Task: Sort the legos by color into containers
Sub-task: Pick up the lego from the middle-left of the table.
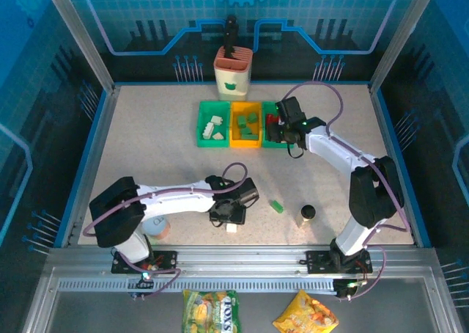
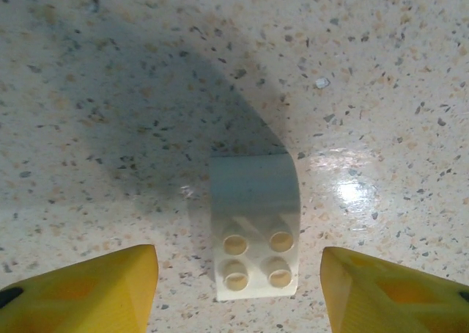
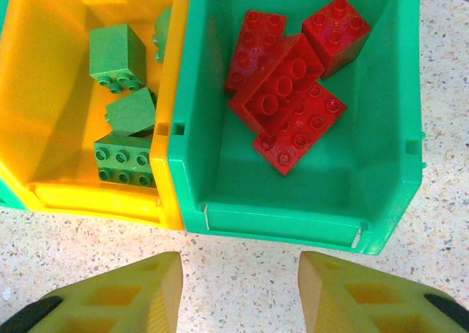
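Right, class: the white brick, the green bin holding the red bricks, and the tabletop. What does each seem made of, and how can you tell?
White brick: probably moulded plastic, smooth satin finish; crisp round studs.
Green bin: plastic, slightly glossy; thin moulded walls, even colour.
Tabletop: speckled, polished, stone-like or laminate, cannot tell which; it shows a bright glare spot.

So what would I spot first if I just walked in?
Probably the red bricks piled in the green bin at the right end of the row, beside green bricks in the yellow bin. Then the lone white brick on the table, sitting between the open fingers of the left pincer.
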`<state>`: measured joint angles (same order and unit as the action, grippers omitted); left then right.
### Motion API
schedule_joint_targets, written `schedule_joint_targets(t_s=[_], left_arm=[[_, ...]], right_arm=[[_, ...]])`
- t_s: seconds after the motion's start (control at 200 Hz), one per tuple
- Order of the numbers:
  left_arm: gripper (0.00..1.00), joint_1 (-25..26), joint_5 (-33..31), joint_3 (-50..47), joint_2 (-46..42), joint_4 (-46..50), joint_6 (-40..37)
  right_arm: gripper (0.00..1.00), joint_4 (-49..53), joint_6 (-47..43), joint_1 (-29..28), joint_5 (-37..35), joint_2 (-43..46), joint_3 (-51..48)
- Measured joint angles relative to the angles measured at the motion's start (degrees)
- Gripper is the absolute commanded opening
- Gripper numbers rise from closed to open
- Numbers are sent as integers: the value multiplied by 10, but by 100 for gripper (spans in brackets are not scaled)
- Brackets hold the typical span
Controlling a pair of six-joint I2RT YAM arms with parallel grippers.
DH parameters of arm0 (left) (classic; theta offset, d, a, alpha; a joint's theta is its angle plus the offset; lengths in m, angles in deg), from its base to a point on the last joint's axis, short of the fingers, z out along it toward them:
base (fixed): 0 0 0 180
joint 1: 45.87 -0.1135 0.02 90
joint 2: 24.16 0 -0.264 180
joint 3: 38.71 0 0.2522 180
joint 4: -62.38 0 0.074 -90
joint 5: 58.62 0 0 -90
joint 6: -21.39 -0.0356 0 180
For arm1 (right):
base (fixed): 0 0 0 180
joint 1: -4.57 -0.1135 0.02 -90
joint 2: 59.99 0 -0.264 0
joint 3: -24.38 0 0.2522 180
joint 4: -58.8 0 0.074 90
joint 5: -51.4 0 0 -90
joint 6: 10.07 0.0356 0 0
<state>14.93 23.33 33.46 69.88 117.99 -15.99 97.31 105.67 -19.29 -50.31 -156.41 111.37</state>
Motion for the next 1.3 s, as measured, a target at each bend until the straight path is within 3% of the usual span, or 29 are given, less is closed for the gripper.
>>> schedule_joint_targets(t_s=[0.715, 1.301], left_arm=[[43, 2, 19, 14, 57, 12, -1], [36, -2, 2, 55, 63, 29, -28]], right_arm=[[46, -4, 4, 3, 17, 18, -18], [46, 9, 4, 3, 16, 34, -18]])
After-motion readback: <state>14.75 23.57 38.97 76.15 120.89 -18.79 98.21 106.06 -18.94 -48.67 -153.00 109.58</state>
